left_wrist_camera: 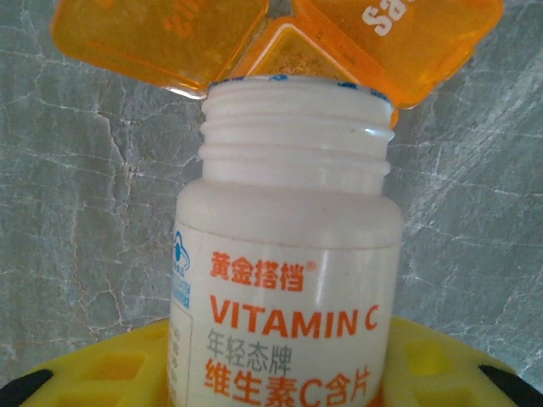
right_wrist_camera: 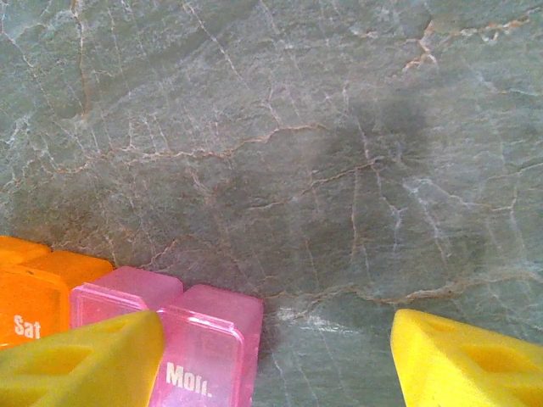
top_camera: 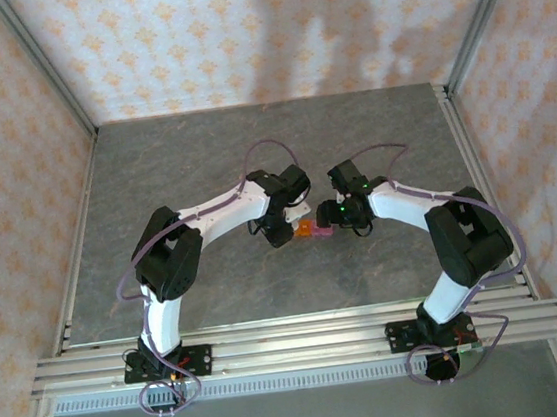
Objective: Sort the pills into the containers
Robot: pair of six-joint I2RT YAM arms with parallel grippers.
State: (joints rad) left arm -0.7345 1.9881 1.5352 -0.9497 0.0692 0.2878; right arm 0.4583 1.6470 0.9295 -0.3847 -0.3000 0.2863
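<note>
A strip of joined translucent containers (top_camera: 311,229) is seen from above, lying on a grey marbled table (top_camera: 203,167) between the two arms; all places are given relative to this strip; its orange end is turned towards the left arm and its pink end towards the right arm; the left claw (top_camera: 279,231) is closed around a white vitamin bottle (left_wrist_camera: 288,254), which is held just beside the orange end; the bottle is uncapped, and its threaded mouth is pointed at an orange cell (left_wrist_camera: 284,55) whose lid is flipped back; whether mouth and cell are touching cannot be told; no pills can be made out; the right claw (top_camera: 339,224) is set at the pink end with its yellow fingers (right_wrist_camera: 85,356) spread wide and nothing clamped; one finger is laid over a pink cell (right_wrist_camera: 204,339) marked "Mon."; the other is held well off the strip, over bare table; the strip is judged to be very light, stiff and thin-walled, and likely to skid on the smooth table if nudged by the bottle; the hinged lids are judged the weakest part; hold is best taken across the side walls of the closed pink cells, or by downward pressure there, never by an open lid
</note>
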